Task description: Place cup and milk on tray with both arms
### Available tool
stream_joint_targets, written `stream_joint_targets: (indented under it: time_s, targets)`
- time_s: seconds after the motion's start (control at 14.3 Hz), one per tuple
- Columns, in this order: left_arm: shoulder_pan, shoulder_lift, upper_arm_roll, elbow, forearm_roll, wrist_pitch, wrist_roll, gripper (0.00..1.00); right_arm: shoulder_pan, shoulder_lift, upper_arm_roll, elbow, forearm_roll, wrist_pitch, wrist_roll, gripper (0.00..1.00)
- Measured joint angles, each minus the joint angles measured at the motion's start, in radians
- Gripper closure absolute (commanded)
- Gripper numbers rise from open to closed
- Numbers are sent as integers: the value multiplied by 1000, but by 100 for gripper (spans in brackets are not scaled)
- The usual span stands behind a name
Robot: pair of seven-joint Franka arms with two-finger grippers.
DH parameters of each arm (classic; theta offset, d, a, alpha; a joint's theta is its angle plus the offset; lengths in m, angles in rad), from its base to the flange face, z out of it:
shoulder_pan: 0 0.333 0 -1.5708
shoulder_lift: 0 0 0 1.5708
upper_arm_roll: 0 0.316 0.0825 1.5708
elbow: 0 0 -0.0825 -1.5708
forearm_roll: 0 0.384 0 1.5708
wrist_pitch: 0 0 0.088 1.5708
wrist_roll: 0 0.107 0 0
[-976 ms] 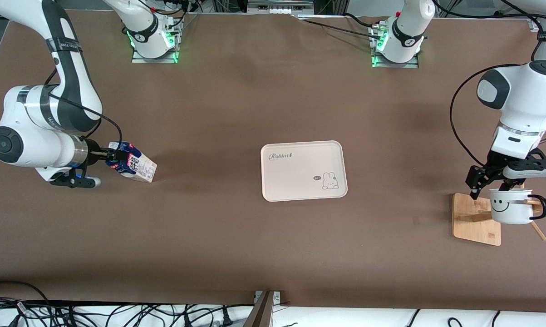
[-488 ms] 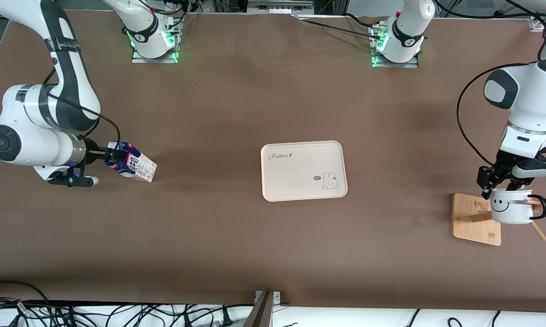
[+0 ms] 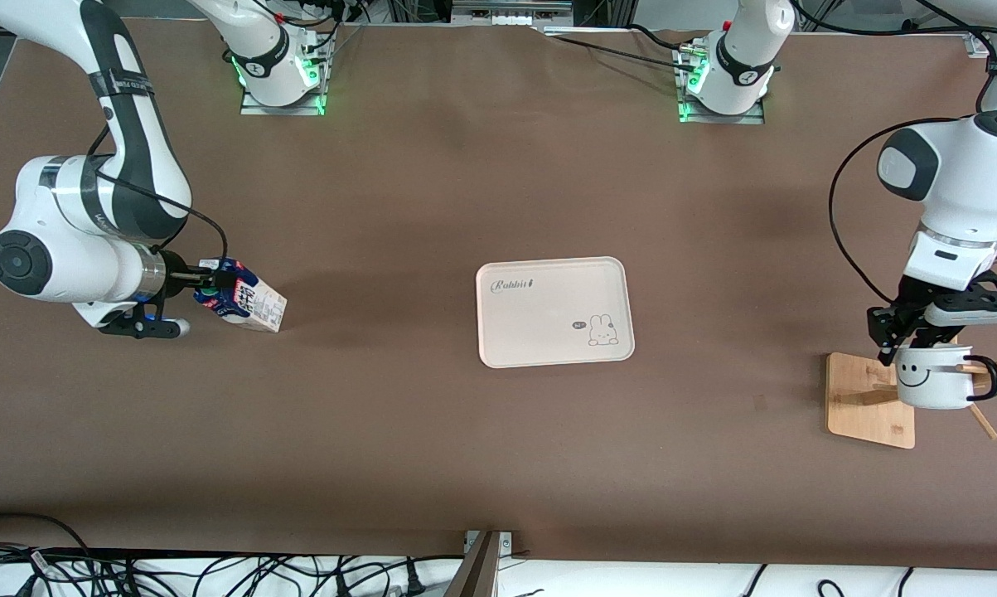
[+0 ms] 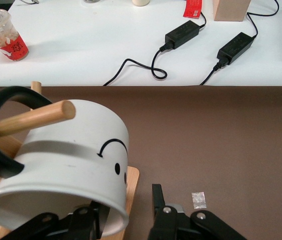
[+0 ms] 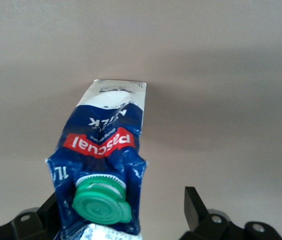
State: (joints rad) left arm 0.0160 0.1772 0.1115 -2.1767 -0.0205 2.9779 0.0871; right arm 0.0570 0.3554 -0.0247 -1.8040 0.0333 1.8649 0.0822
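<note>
The milk (image 3: 248,304), a dark blue carton with a green cap (image 5: 101,205), stands on the table toward the right arm's end. My right gripper (image 3: 210,288) is open, with its fingers on either side of the carton's top (image 5: 106,145); one finger (image 5: 192,201) stands clear of it. The cup (image 3: 931,382), white with a smiley face, hangs on a peg (image 4: 36,118) of the wooden mug stand (image 3: 861,403). My left gripper (image 3: 897,347) is open at the cup's rim (image 4: 56,192), one finger inside the cup and one finger (image 4: 158,204) outside. The tray (image 3: 548,274) lies mid-table.
The mug stand sits near the table edge at the left arm's end. In the left wrist view a white bench with power adapters (image 4: 182,33) and a drink cup (image 4: 3,34) lies past the table edge. Cables (image 3: 216,572) run along the edge nearest the front camera.
My left gripper has shifted toward the cup and come down at its rim. My right arm has shifted slightly with its gripper still at the carton's top. Cup, milk and tray have not moved.
</note>
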Motion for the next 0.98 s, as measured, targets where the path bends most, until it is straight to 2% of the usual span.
stream_joint_targets:
  time_s: [0.14,0.21,0.28,0.42,0.56,0.63,0.98]
  targets:
    - [-2,4,0,0,0,2,0,71,1,0,12,0,0,0,7,43]
    - [-2,4,0,1,0,3,1,74,1,0,18,0,0,0,10,60]
    - [-2,4,0,3,0,3,2,74,2,0,24,0,0,0,15,65]
    - [-2,4,0,4,2,3,4,78,2,-1,28,0,0,0,34,65]
    - [-2,4,1,4,2,4,6,87,2,-2,29,0,1,1,47,65]
    - [-2,4,2,5,2,5,7,100,2,-2,29,0,1,1,51,65]
    - [-1,3,11,7,3,10,7,100,2,-4,29,0,1,1,56,65]
